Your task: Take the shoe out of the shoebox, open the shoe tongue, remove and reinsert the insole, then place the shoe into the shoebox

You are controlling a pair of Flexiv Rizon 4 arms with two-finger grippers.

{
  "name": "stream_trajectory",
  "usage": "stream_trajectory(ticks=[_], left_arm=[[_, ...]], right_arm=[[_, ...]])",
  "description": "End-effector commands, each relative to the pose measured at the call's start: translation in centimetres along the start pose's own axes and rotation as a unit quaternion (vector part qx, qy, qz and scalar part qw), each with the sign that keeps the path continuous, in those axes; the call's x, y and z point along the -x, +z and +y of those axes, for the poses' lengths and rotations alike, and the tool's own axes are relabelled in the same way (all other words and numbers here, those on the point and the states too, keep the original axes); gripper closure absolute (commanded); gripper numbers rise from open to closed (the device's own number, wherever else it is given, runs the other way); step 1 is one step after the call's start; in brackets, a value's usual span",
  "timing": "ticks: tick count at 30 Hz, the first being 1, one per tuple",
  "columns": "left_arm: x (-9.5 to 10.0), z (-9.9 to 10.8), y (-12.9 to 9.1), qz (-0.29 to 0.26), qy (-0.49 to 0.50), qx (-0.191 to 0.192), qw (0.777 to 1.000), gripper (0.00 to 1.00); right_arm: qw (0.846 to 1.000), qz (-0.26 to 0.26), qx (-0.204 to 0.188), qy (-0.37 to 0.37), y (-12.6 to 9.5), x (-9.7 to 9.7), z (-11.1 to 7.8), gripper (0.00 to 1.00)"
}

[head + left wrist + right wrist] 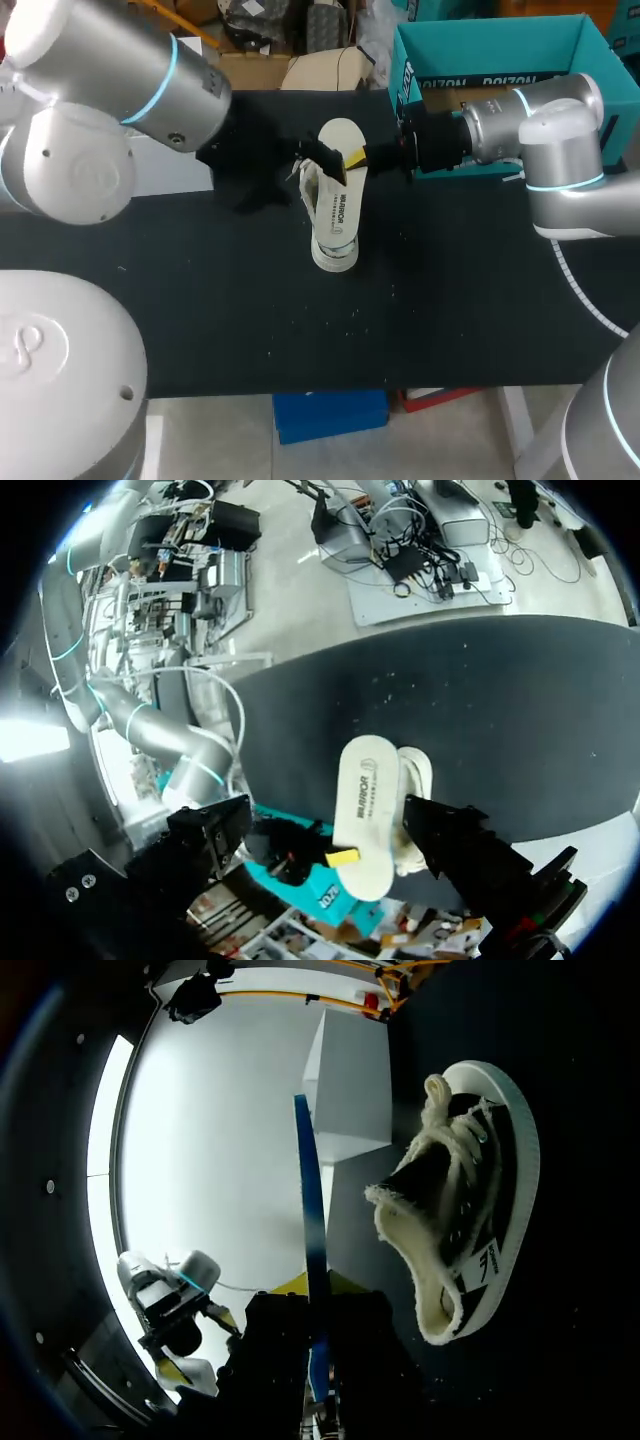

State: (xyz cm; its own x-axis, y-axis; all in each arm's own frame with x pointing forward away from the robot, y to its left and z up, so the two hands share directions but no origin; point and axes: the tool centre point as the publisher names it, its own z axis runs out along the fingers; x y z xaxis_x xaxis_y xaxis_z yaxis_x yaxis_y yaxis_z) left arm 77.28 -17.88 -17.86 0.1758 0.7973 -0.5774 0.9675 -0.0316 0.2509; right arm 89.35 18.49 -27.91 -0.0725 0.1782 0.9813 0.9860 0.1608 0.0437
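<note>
A black-and-white canvas shoe lies on the black table, its heel toward the front edge. Above its toe end a white insole is held off the table. My right gripper is shut on the insole's edge, coming in from the right. In the right wrist view the insole shows edge-on as a thin blue strip rising from that gripper, with the shoe beside it. My left gripper stands wide open around the insole without touching it. The teal shoebox sits at the back right.
A white box rests at the table's back left, behind my left arm, and shows ahead of the insole as the white box in the right wrist view. Bare black table runs from the shoe to the front edge.
</note>
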Motion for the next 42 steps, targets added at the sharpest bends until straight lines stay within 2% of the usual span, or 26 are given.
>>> stream_trajectory(ticks=[1,12,20,28,33,42], left_arm=[[0.6,0.3,-0.2,0.291,0.029,-0.018,0.956,0.0],[0.4,0.0,0.0,0.221,0.0,-0.023,0.975,0.0],[0.6,1.0,0.5,0.199,-0.007,-0.022,0.98,0.0],[0.4,1.9,2.0,0.195,-0.009,-0.038,0.98,0.0],[0.1,3.4,2.2,0.197,-0.01,-0.044,0.979,0.0],[-0.9,7.7,2.3,0.202,-0.009,-0.053,0.978,0.0]], right_arm=[[1.0,-0.001,0.001,0.0,0.1,-0.1,0.0,1.0],[1.0,-0.001,0.001,0.0,0.1,-0.1,0.0,1.0],[1.0,-0.001,0.001,0.0,0.1,-0.1,0.0,1.0],[1.0,-0.001,0.001,0.0,0.1,-0.1,0.0,1.0],[1.0,-0.001,0.001,0.0,0.1,-0.1,0.0,1.0],[1.0,-0.001,0.001,0.0,0.1,-0.1,0.0,1.0]])
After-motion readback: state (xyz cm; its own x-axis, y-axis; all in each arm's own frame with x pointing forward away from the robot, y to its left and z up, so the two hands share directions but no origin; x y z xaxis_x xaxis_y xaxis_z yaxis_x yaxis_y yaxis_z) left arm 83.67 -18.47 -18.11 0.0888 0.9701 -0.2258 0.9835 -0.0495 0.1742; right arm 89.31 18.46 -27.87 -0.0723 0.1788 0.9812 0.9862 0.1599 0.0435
